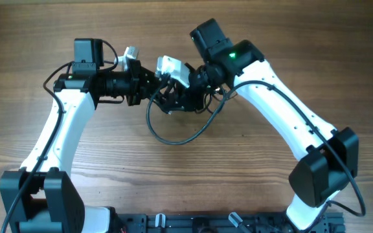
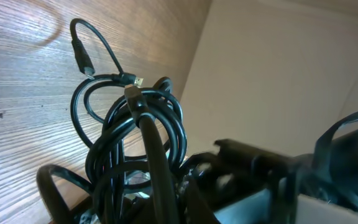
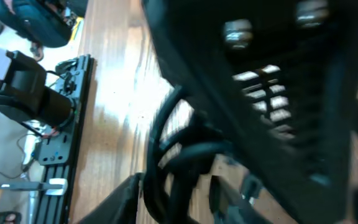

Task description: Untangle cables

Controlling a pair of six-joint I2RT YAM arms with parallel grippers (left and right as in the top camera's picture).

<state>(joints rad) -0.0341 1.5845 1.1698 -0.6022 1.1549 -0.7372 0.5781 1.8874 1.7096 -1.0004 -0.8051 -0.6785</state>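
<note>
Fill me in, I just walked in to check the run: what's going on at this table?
Both arms meet over the middle of the table. The left gripper and right gripper are both in a knotted clump of black cables. The left wrist view shows two plug ends poking free. The tangle is not undone yet; whether either gripper is clamped is unclear.

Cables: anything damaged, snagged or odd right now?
Nothing looks damaged. The cables are a knotted clump between the left pincer and right pincer. The right wrist view is too blurred to judge.
</note>
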